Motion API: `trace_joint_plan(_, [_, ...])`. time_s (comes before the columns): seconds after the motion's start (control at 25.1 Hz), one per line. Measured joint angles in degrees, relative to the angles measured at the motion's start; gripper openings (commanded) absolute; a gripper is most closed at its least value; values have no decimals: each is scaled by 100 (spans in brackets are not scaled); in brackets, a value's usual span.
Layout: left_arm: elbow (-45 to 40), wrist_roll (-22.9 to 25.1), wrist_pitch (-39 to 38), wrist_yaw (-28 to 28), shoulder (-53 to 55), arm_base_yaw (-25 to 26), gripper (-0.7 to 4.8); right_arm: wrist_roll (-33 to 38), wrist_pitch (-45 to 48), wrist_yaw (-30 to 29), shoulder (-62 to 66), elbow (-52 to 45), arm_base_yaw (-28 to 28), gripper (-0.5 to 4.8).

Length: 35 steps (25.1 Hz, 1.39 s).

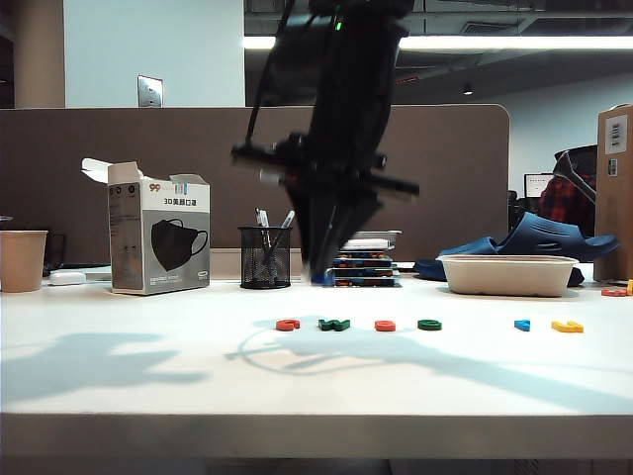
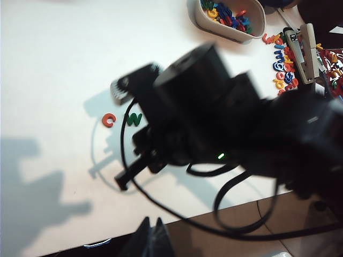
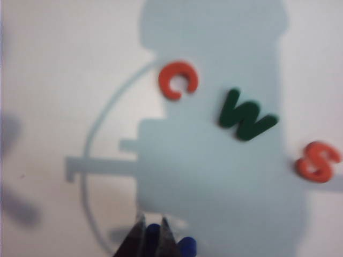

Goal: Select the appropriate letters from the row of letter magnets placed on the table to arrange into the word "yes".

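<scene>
Saw right end effector (image 3: 151, 235) clenched on dark blue "y" (image 3: 185, 245), above desk (image 3: 48, 80) near orange-red letter (image 3: 178, 80). Left end effector (image 2: 153, 238): empty. Tray (image 2: 211, 24) behind row held mixed letters.

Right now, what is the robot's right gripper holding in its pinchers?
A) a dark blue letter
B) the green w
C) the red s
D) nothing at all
A: in the right wrist view the right gripper is shut on the dark blue letter, held above the table, while the orange-red c, the green w and the red s lie loose below it.
</scene>
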Motion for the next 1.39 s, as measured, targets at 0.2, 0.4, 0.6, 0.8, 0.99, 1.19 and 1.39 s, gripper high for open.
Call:
trace_joint_plan(0.2, [0, 0, -2, 0, 0, 0, -5, 160, 321, 52, 11, -616, 133, -3])
trace_joint_plan(0.4, [0, 0, 0, 0, -2, 0, -5, 402, 846, 83, 7, -1027, 354, -2])
trace_joint_plan(0.6, [0, 0, -2, 0, 0, 0, -5, 461, 931, 212, 13, -1086, 407, -2])
trace_joint_plan(0.8, [0, -2, 0, 0, 0, 0, -5, 461, 933, 214, 107, -1080, 411, -2])
trace_joint_plan(0.99, [0, 0, -2, 0, 0, 0, -5, 461, 940, 214, 105, -1080, 411, 0])
trace_joint_plan(1.19, [0, -2, 0, 0, 0, 0, -5, 461, 940, 214, 105, -1080, 413, 59])
trace_joint_plan(1.39, [0, -2, -2, 0, 0, 0, -5, 461, 940, 214, 105, -1080, 413, 63])
